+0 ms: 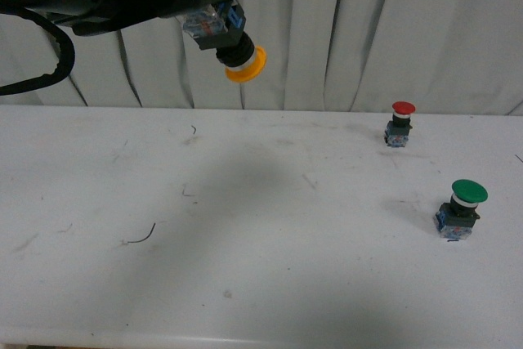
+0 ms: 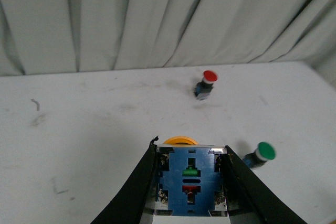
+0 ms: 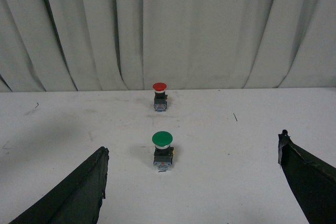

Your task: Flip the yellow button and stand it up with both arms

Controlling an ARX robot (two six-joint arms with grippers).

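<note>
Holding the yellow button (image 1: 234,49) clamped in my left hand (image 2: 191,153), upper left, cap down; my spread, empty right hand (image 3: 193,144) should take the cap squarely.

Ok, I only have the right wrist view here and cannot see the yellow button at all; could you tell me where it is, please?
Observer: The left gripper holds the yellow button in the air, well above the table.
Operator: Thanks. Which part is it gripped by?
Observer: By the blue contact block; in the left wrist view a finger presses on each side of it.
Operator: And which way does the cap point?
Observer: In the front view the yellow cap points down and to the right, away from the gripper, tilted rather than upright.
</note>
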